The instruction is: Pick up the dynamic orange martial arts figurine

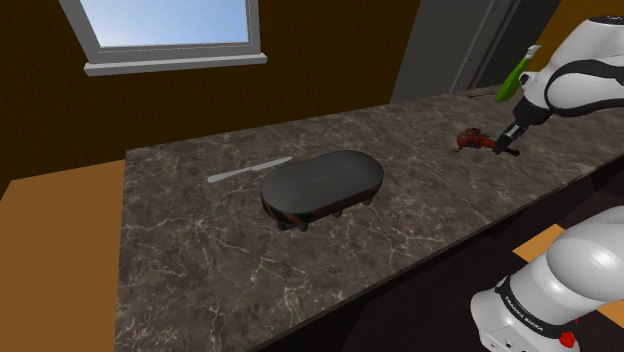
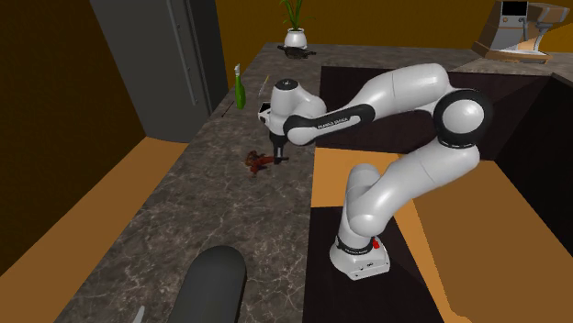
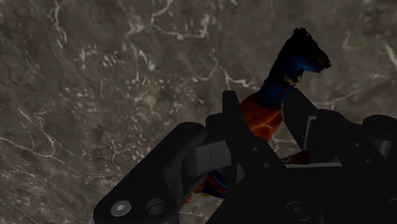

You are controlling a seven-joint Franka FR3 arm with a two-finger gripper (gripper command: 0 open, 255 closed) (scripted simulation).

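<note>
Shoulder view: the figurine (image 1: 471, 140) lies near that view's right end of the marble counter (image 1: 200, 260), at the gripper (image 1: 507, 148); second exterior view: the gripper is down on it; wrist view: narrowed fingers (image 3: 296, 114) clasp its orange torso, so I'd lift straight and slowly.

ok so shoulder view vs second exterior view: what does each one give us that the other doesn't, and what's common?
Shoulder view's own: a window with a pale frame and blue sky behind it.
Second exterior view's own: a potted plant and a tan appliance on the far counters, plus the arm's full run from base to wrist.
Shared: the marble countertop, the orange figurine with the gripper at it, the green bottle, the dark oval dish and the tall grey panel.
</note>
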